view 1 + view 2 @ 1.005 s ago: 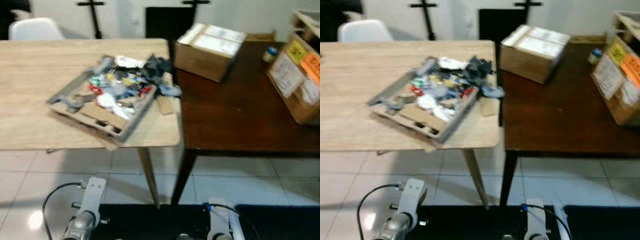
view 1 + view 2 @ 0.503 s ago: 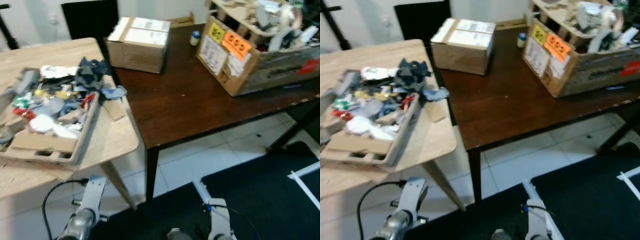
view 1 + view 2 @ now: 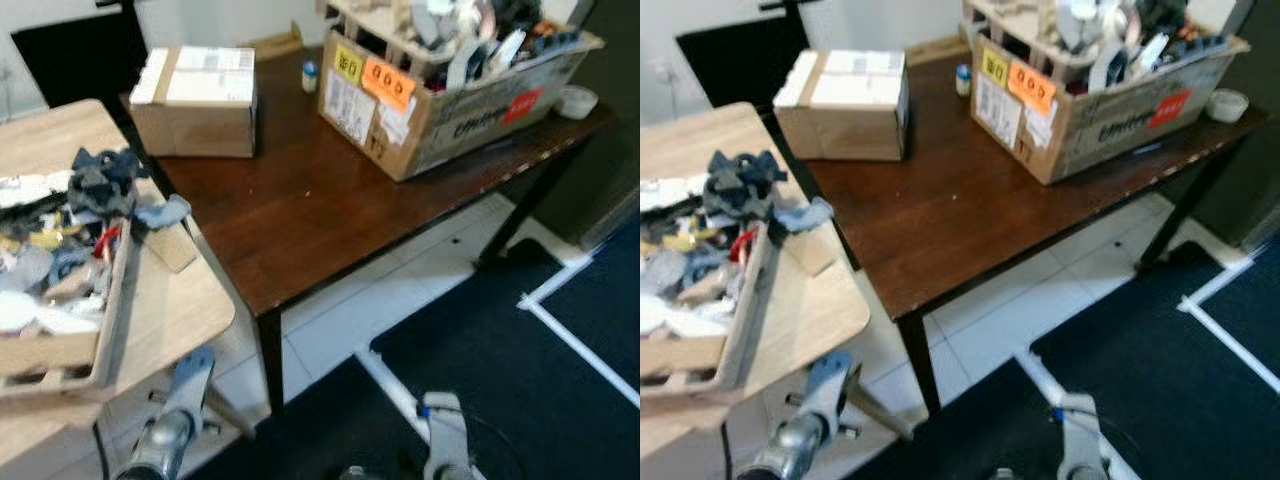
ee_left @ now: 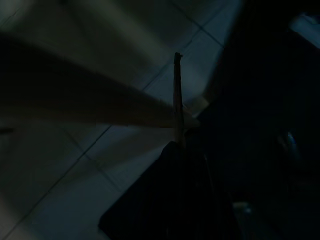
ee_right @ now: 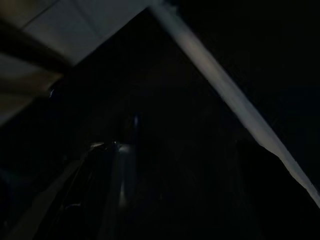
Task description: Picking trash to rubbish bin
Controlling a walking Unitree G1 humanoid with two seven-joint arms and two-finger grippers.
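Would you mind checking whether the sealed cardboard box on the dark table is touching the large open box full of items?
Apart. The right eye view shows the sealed cardboard box and the large open box separated by bare dark table.

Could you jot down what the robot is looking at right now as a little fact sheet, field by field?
Place: room with white floor tiles and a dark mat
Light table: holds a tray of trash, heaped with scraps
Dark table: closed cardboard box, big open box full of odds and ends, small bottle, small bowl at the far corner
Left arm: hanging low, idle
Right arm: hanging low, idle
Claws: cannot tell whether open or shut
Rubbish bin: none spotted
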